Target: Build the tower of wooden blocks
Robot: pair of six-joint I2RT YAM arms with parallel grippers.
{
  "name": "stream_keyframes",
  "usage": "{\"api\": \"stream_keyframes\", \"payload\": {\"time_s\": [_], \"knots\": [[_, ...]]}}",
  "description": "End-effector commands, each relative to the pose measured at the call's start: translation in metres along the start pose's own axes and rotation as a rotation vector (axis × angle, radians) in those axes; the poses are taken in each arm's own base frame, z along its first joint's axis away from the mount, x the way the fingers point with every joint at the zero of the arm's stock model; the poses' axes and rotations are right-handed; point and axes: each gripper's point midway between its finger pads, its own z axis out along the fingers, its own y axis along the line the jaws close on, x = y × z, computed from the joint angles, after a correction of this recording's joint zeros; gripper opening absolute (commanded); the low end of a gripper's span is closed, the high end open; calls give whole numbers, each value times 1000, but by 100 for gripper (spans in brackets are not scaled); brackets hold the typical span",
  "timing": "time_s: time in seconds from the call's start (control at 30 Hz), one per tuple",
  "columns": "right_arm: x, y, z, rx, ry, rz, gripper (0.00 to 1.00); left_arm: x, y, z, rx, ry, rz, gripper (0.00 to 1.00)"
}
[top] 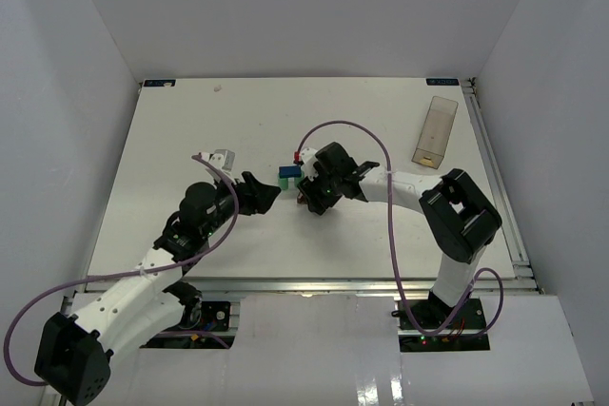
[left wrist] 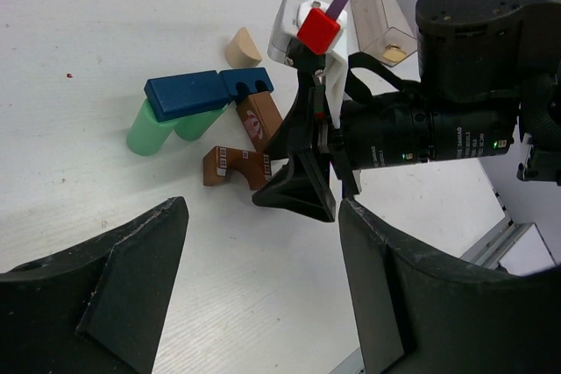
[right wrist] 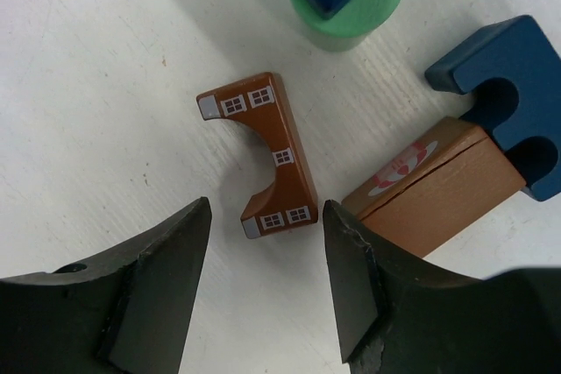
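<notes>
While both arms crowd the middle of the white worktop (top: pixel 190 130), the wood block tower is barely begun: two green cylinders (left wrist: pixel 166 124) carry a blue piece (left wrist: pixel 188 94), with the other blocks scattered beside them. The right end effector (right wrist: pixel 266 208), released and empty, is poised low at the flat-lying brown arch (right wrist: pixel 267 155). The left end effector (top: pixel 274 193), also released, waits just beside it. A finger coming down could shove the brown brick (right wrist: pixel 429 194) close by, or either arm could topple the cylinders. A tan piece (left wrist: pixel 243 47) lies apart.
</notes>
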Motion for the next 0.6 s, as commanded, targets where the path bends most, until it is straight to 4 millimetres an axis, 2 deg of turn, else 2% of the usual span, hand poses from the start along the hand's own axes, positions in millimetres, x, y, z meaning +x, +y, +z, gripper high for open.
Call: {"api": "stream_keyframes", "payload": {"time_s": [0.0,0.33,0.47,0.57], "knots": [[-13,-8,4,35,1,-24,61,6,3,-6,-13,5,-12,80],[-5,-9,9,60,3,55,53,5,6,-9,-26,-10,-16,80],[-2,-7,7,56,-2,63,46,4,6,-12,-23,-18,-17,80],[1,-4,3,56,-4,71,36,9,5,-13,-14,-3,-19,80]]}}
